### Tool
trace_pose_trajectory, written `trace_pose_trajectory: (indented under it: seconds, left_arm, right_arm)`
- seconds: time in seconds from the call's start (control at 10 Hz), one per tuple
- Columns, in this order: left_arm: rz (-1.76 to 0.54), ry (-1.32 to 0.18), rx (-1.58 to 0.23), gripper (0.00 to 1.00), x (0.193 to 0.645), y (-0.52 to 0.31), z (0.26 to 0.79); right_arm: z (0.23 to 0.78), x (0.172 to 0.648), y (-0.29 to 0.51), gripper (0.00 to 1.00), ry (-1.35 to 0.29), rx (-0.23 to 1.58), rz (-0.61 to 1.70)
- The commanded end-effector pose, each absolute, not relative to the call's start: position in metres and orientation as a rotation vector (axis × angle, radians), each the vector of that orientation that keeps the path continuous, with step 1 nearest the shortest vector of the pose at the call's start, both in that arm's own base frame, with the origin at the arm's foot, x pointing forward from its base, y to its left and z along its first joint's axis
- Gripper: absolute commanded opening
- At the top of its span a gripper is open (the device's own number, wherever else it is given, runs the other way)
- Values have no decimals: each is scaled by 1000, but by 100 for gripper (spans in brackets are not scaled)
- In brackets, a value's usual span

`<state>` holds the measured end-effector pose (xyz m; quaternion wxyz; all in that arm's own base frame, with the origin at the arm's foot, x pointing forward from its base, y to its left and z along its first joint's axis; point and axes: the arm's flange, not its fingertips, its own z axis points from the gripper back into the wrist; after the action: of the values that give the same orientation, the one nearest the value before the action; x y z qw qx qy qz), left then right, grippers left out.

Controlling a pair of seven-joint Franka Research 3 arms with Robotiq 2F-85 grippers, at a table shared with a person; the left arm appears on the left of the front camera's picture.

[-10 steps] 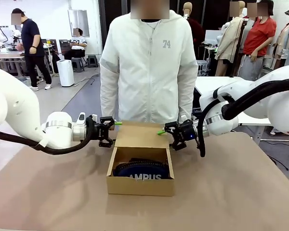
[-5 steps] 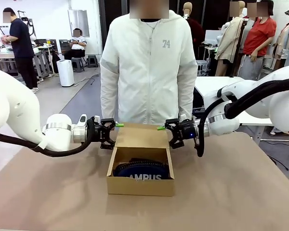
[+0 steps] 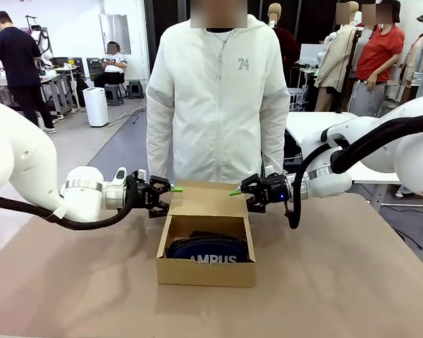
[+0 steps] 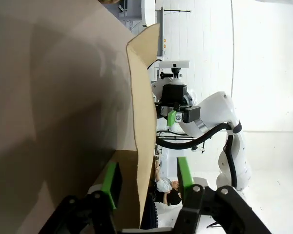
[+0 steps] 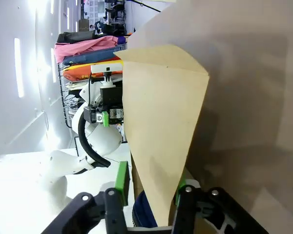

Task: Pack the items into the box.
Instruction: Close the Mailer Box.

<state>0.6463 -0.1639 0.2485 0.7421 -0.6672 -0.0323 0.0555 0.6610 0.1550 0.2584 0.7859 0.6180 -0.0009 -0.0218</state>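
The brown cardboard box [image 3: 204, 271] stands open on the table, its flap lid [image 3: 206, 201] raised at the back. Inside lies the navy pouch [image 3: 210, 252] with white lettering. My left gripper [image 3: 170, 198] straddles the flap's left edge, and my right gripper [image 3: 244, 200] straddles its right edge. In the left wrist view the flap [image 4: 141, 97] runs between the green pads [image 4: 111, 184] of my left gripper [image 4: 146, 179], with gaps on both sides. In the right wrist view the flap [image 5: 156, 112] sits between the jaws of my right gripper [image 5: 151, 181], with a thin gap at one pad. Both grippers are partly closed.
A person in a white jacket [image 3: 215, 98] stands just behind the box at the table's far edge, arms hanging down. The brown table [image 3: 338, 282] has free room to the left, right and front of the box.
Both grippers have slid inward onto the flap's side edges. Their jaws have narrowed around the flap from wide open.
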Motion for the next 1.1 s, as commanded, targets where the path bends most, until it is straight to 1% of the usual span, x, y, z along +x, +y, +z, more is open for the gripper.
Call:
trace_pose_trajectory:
  seconds: [0.0, 0.2, 0.4, 0.6, 0.8, 0.9, 1.0]
  left_arm:
    - [62, -76, -1458, 61, 646, -165, 252]
    - [21, -94, -1456, 61, 646, -169, 262]
    - [-40, -166, -1455, 61, 642, -165, 286]
    - [-98, -264, -1453, 61, 633, -159, 310]
    - [-136, -316, -1459, 61, 622, -155, 321]
    - [-147, -333, -1465, 61, 615, -154, 325]
    - [-113, -274, -1452, 61, 640, -159, 326]
  right_arm:
    - [262, 660, 154, 46, -47, 1354, -41]
    - [265, 657, 151, 46, -62, 1364, -28]
    - [278, 651, 149, 46, -84, 1384, 29]
    - [305, 640, 142, 46, -183, 1392, 109]
    - [325, 630, 140, 46, -287, 1355, 167]
    - [330, 630, 142, 46, -378, 1277, 169]
    - [323, 649, 142, 46, -205, 1356, 149]
